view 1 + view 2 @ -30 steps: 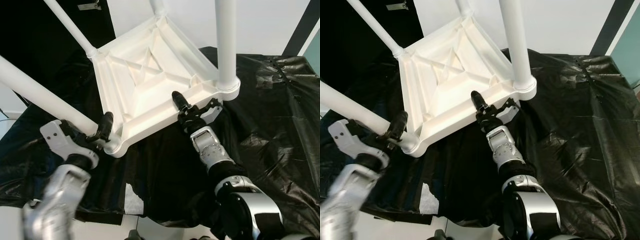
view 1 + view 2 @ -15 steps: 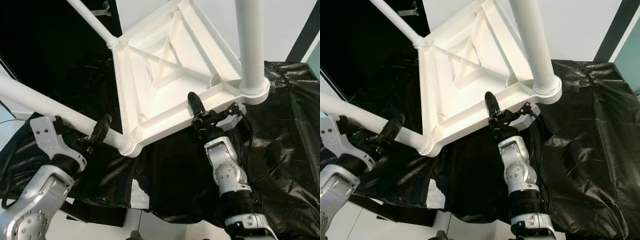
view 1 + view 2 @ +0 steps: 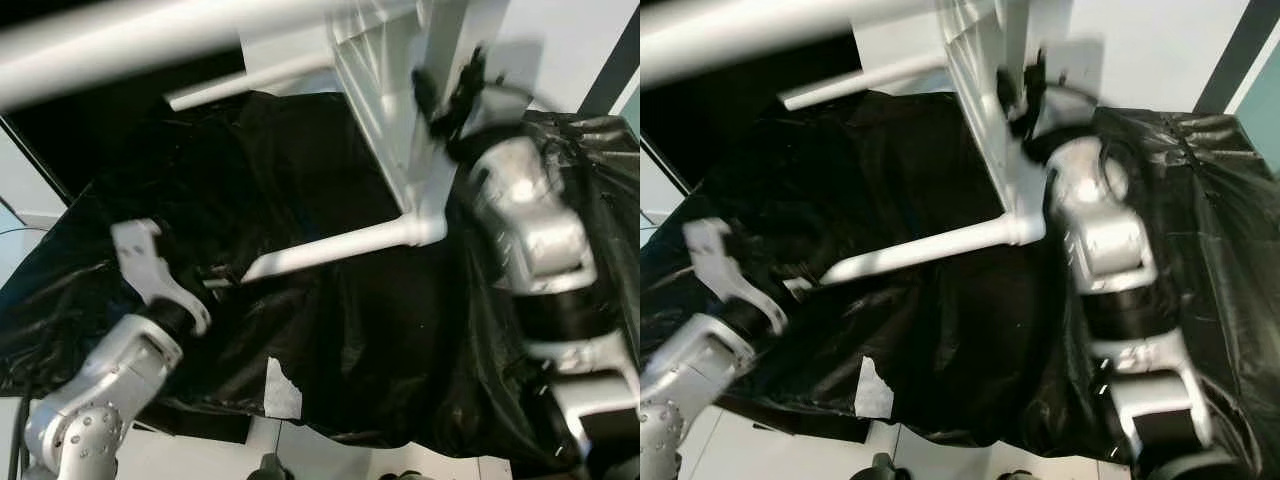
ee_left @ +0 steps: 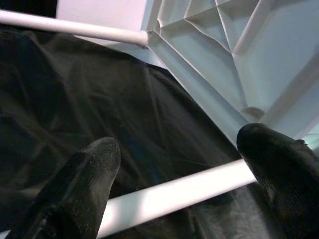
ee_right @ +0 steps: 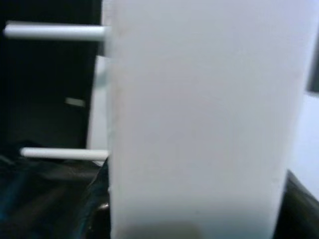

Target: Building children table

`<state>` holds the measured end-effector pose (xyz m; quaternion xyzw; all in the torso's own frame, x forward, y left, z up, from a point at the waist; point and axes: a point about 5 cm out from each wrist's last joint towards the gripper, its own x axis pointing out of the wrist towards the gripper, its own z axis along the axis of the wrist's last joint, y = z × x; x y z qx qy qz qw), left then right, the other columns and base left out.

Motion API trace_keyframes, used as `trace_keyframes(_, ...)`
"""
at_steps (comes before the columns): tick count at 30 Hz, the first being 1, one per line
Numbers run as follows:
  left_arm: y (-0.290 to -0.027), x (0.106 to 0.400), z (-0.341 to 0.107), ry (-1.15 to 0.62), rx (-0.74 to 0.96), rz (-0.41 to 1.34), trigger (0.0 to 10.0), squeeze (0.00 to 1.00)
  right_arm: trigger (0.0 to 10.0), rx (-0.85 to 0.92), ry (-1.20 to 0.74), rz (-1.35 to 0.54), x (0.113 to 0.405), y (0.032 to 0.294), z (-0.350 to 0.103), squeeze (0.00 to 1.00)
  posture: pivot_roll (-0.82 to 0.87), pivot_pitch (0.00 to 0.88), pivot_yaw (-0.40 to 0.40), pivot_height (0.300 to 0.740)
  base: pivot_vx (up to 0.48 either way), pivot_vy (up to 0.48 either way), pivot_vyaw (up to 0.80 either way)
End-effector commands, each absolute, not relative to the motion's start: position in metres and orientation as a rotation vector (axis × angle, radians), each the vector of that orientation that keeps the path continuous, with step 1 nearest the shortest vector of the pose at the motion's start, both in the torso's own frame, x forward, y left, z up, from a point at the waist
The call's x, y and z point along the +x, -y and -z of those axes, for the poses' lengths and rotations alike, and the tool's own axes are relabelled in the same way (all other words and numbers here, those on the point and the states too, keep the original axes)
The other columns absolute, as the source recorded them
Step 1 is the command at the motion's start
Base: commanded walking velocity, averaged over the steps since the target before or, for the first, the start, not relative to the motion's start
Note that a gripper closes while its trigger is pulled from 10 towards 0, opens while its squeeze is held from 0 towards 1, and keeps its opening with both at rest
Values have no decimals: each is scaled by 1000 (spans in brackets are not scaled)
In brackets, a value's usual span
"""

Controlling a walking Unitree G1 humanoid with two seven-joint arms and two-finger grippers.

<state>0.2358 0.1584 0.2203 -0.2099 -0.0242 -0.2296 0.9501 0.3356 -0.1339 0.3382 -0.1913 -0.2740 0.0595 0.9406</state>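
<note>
1. The left gripper [image 4: 174,174] is spread wide with nothing between its fingers; one white table leg [image 3: 330,247] passes just in front of the two fingertips [image 4: 94,164] without touching either, over the black plastic sheet [image 3: 300,170]; the left arm [image 3: 110,370] sits low, bent at the elbow, wrist turned up toward that leg.

2. The children's table [image 3: 385,110] is tipped on edge beside the right gripper, tabletop [image 5: 199,119] near vertical, legs pointing out toward the left gripper; the nearest leg's free end hangs close above the sheet.

3. The right gripper [image 3: 445,85] is raised high and clamped on the tabletop's edge, one finger on the ribbed underside; its wrist view has the white slab right against the camera; the right arm [image 3: 530,230] reaches steeply upward, forearm nearly vertical.

4. Risk, as I judge it: the table rests its lower side on the sheet and is held by one edge pinch, so its weight could twist it out of the fingers; the picture is blurred, suggesting fast motion, which would worsen that; a swinging leg could strike the open left gripper or snag the loose sheet.
</note>
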Motion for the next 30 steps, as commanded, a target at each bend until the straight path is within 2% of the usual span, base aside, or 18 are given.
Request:
trace_keyframes(1,-142,224,-221,104,-434,841,10000,0,10000,-580,922,32,297,137,-402,0,-37,24,12,740,0,0,0)
trace_keyframes(6,-137,225,-222,115,-457,853,10000,0,10000,-663,936,72,293,139,-407,0,-54,20,12,740,0,0,0)
trace_keyframes(7,-135,226,-223,129,-451,860,10000,0,10000,-689,907,77,294,137,-397,0,-56,21,13,740,0,0,0)
trace_keyframes(10,-135,228,-223,123,-452,859,10000,0,10000,-632,835,56,299,136,-380,0,-55,23,14,740,0,0,0)
trace_keyframes(14,-138,232,-224,116,-414,872,10000,0,10000,-502,602,109,308,129,-306,0,-46,31,32,740,0,0,0)
trace_keyframes(23,-133,236,-221,109,-392,871,10000,0,10000,-430,557,160,310,144,-300,0,-36,27,36,740,0,0,0)
trace_keyframes(24,-131,236,-221,107,-394,869,10000,0,10000,-416,556,153,310,145,-300,1000,-34,29,37,740,0,0,0)
trace_keyframes(28,-132,238,-223,108,-382,854,10000,0,10000,-355,563,188,302,148,-295,1000,-28,31,34,740,0,0,0)
trace_keyframes(30,-134,240,-224,113,-364,840,10000,0,10000,-324,518,239,291,151,-276,1000,-29,34,39,740,0,0,0)
